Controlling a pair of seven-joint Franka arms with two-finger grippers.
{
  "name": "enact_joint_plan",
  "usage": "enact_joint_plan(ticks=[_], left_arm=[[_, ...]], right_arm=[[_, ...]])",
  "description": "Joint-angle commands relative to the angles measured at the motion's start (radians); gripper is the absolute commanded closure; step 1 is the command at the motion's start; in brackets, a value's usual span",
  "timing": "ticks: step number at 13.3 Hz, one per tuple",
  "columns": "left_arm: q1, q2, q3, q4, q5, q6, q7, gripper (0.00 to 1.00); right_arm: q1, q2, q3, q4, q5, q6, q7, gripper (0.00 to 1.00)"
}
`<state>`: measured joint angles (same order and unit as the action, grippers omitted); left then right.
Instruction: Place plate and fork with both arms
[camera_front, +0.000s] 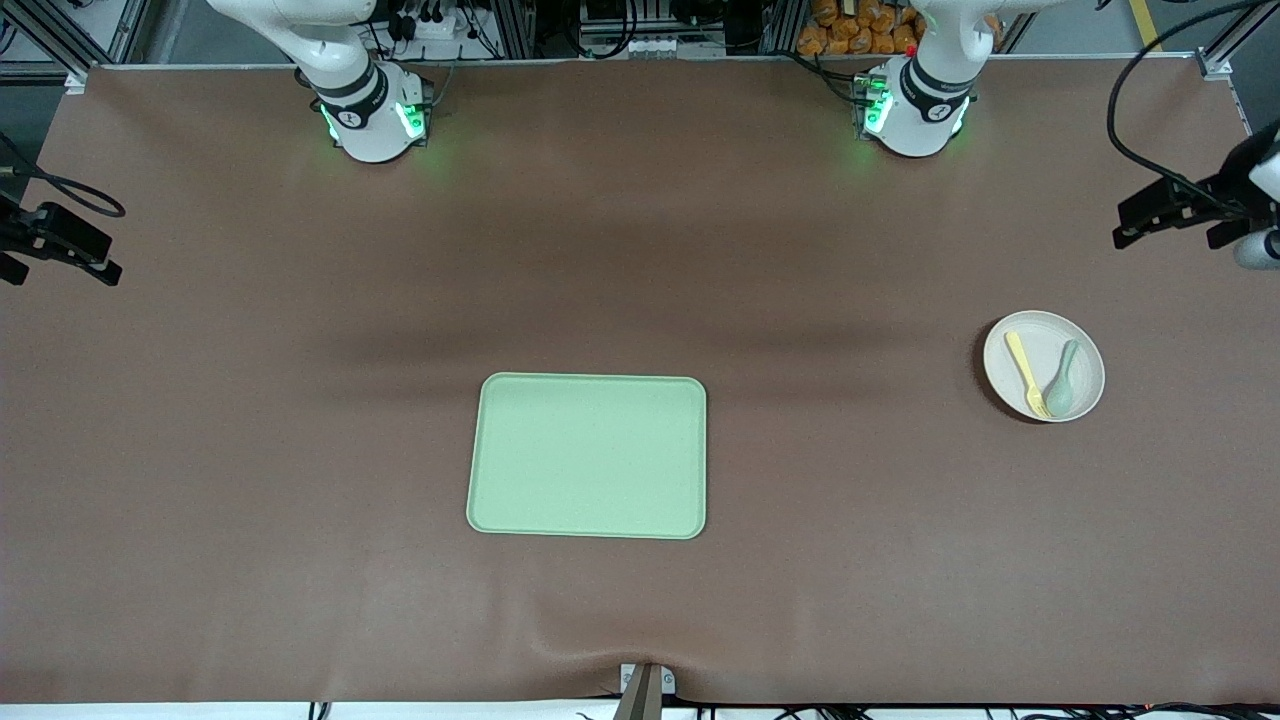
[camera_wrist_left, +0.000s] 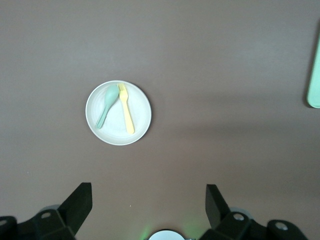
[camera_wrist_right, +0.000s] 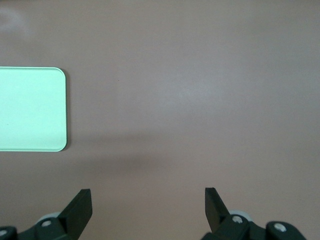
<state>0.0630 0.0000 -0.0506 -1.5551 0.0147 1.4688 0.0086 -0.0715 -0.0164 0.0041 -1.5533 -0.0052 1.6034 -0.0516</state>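
The cream plate (camera_front: 1003, 372) lies on the brown table toward the left arm's end. On it lie the pale-yellow fork (camera_front: 1027, 374) and a grey-green spoon (camera_front: 1062, 384), side by side. The left wrist view shows the plate (camera_wrist_left: 140, 107), the fork (camera_wrist_left: 126, 114) and the spoon (camera_wrist_left: 106, 106) from high above. My left gripper (camera_wrist_left: 149, 197) is open and empty, well above the bare table near the plate. My right gripper (camera_wrist_right: 148, 200) is open and empty, high over bare table beside the tray. The arms' bases and both grippers show in the front view.
A rectangular light-green tray (camera_front: 587, 455) lies at the table's middle, nearer the front camera; it also shows in the right wrist view (camera_wrist_right: 30, 109), and its edge in the left wrist view (camera_wrist_left: 315, 85). My black grippers show at both table ends (camera_front: 60, 245) (camera_front: 1180, 208).
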Motion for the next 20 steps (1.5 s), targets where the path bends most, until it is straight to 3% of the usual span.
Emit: enact_joint_plan(ticks=[1,11,14,20], left_arm=[[0.069,0.058,-0.005,0.012,-0.001,-0.007,0.014,0.0],[0.3,0.31,-0.005,0.009,-0.001,0.145,0.246,0.0],[0.331,0.414,-0.006,0.004,-0.006,0.206,0.326,0.0],[0.394,0.523,-0.011,-0.025,-0.016,0.309,0.502,0.0]], right_arm=[[-0.025,0.003,0.016,0.01,0.019,-0.003,-0.011,0.0],[-0.024,0.003,0.016,0.01,0.019,-0.005,-0.011,0.0],[-0.024,0.003,0.016,0.01,0.019,-0.005,-0.011,0.0],[-0.021,0.003,0.016,0.01,0.019,-0.003,-0.01,0.0]])
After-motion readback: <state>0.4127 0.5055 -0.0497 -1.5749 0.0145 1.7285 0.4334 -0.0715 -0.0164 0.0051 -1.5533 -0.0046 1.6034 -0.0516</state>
